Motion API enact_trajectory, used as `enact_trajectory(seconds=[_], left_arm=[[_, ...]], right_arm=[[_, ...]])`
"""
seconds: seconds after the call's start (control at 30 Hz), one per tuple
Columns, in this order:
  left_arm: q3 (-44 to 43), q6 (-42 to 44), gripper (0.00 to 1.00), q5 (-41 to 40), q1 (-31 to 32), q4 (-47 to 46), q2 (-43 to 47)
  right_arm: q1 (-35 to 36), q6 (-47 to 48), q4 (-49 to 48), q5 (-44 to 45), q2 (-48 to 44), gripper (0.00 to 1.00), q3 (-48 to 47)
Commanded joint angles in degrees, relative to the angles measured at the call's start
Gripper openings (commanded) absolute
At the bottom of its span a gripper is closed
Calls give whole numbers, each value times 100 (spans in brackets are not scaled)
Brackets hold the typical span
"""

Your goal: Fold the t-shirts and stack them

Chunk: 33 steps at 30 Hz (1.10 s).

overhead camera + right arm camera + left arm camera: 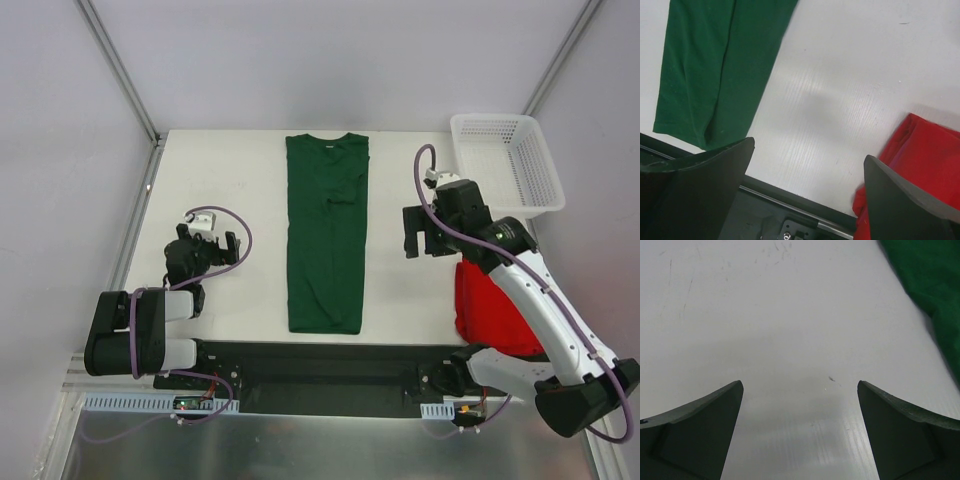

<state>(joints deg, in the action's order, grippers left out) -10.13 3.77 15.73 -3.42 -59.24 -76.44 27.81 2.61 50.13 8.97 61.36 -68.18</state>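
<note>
A green t-shirt (326, 235) is laid flat in the middle of the table (230, 160), folded lengthwise into a narrow strip. Its long axis runs from the near edge to the far edge, with the collar pointed toward the far side and the hem just short of the near edge. In the right wrist view, the hem corner (715, 65) is seen close to the dark rail along the table's front.

A red t-shirt (490, 300) is bunched at the near right of the table, well apart from the green one and partly hidden by the right arm. A white basket (540, 190) is placed at the far right corner.

The left gripper (207, 245) is held low over bare table to the left of the green shirt, its fingers spread apart with nothing between them; in its own view (800, 385) only white surface is framed, with the shirt's edge at the upper right. The right gripper (420, 240) is held above the strip of bare table between the two shirts, fingers likewise parted and empty (807, 147).

Bare table is left on both sides of the green shirt, wider on the left.
</note>
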Motion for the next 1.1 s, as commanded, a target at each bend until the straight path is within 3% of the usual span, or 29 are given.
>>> enact_trajectory(seconds=[0.0, 0.03, 0.07, 0.1, 0.17, 0.3, 0.4, 0.43, 0.5, 0.53, 0.6, 0.7, 0.8, 0.87, 1.07], left_arm=[[-724, -366, 99, -917, 17, 1388, 365], [-1267, -647, 99, -1296, 17, 2512, 672], [-2473, -780, 99, -1587, 26, 4550, 701], [-2955, -868, 99, -1755, 69, 5084, 692], [-4130, -886, 99, -1312, 131, 6140, 753], [-5392, -2182, 99, -414, 140, 8036, 851], [-6095, -2355, 99, 1226, 131, 8463, 597], [-6419, -2302, 99, 1553, 253, 9326, 126], [-7946, -2014, 99, 1014, 525, 10804, -535], [-8448, -1873, 99, 846, 640, 12081, -1156], [-9373, -1635, 99, 730, 834, 12890, -1556], [-8956, -1913, 99, 896, 878, 12659, -1313], [-7962, -2317, 99, 1893, 878, 11709, -575], [-7646, -2591, 99, 1996, 887, 11419, -153], [-8196, -2830, 99, 1397, 905, 11058, 1069]], right_arm=[[22, 213, 155, -264, 428, 96, -485], [31, 213, 164, -273, 507, 96, -485], [23, 222, 155, -317, 691, 96, -494], [22, 231, 155, -456, 788, 96, -494], [23, 231, 138, -633, 991, 96, -529], [31, 231, 76, -1080, 1421, 96, -652], [-12, 231, 15, -1457, 1510, 96, -784], [-74, 214, 6, -1669, 1528, 96, -880], [-433, -66, -12, -2639, 1484, 96, -960], [-600, -190, -73, -3020, 1388, 96, -890], [-856, -514, -354, -3793, 1300, 96, -732], [-813, -604, -723, -4288, 1238, 96, -162], [-927, -814, -1206, -4683, 1115, 96, 609], [-962, -973, -1513, -4878, 1018, 96, 867], [-962, -842, -1402, -4739, 614, 96, 948]])
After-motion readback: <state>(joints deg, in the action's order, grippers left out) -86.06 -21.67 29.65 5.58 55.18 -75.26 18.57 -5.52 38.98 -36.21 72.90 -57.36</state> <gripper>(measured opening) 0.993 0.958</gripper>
